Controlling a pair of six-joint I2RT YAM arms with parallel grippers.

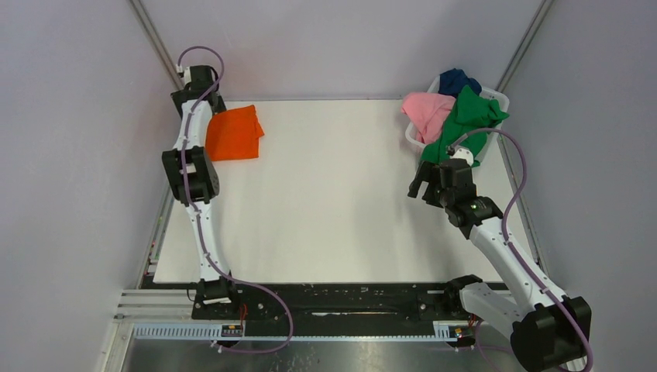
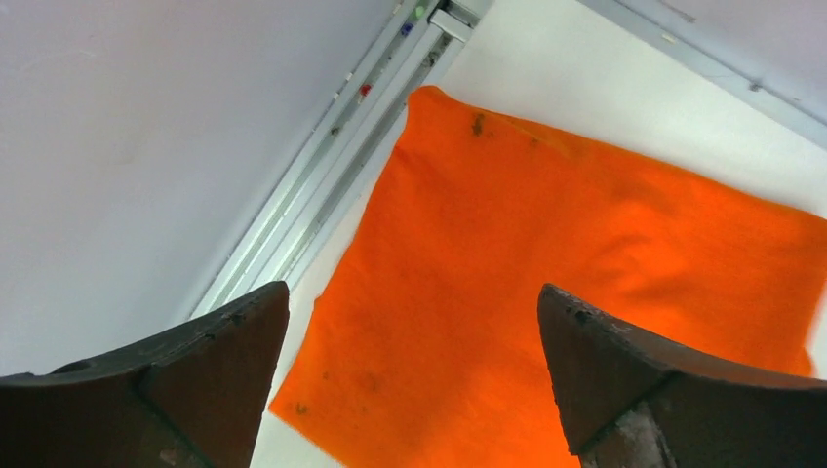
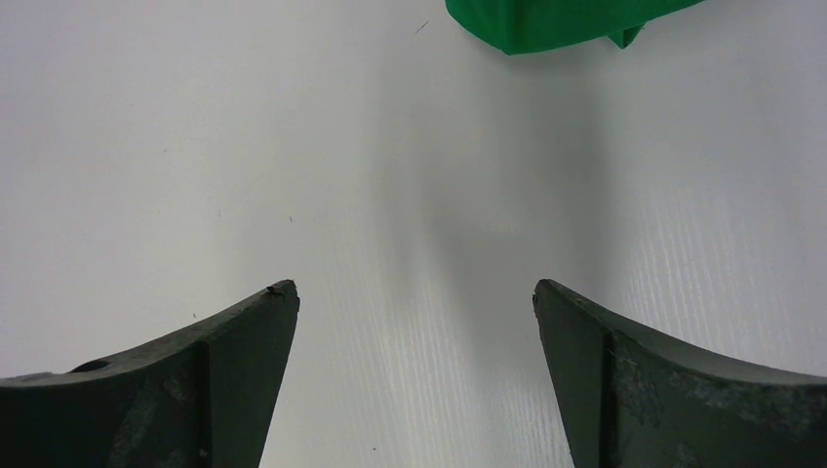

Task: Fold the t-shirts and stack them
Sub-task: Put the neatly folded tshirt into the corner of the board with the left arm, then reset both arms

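With jaws apart, the left tool (image 2: 413, 297) is hovering over the folded orange shirt (image 1: 235, 132) at the counter's (image 1: 333, 201) far-left corner and the right tool (image 3: 414, 288) is waiting near the basket (image 1: 500, 99), where pulling the green shirt (image 1: 465, 124) could drag the pink shirt (image 1: 428, 112) out.

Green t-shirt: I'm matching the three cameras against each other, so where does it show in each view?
Top external: green t-shirt upper right, draped over the white basket's near rim.
Left wrist: not in it; only the orange t-shirt shows.
Right wrist: green t-shirt at the top edge, right of centre.
Shared landmark: the white table, in all three views.
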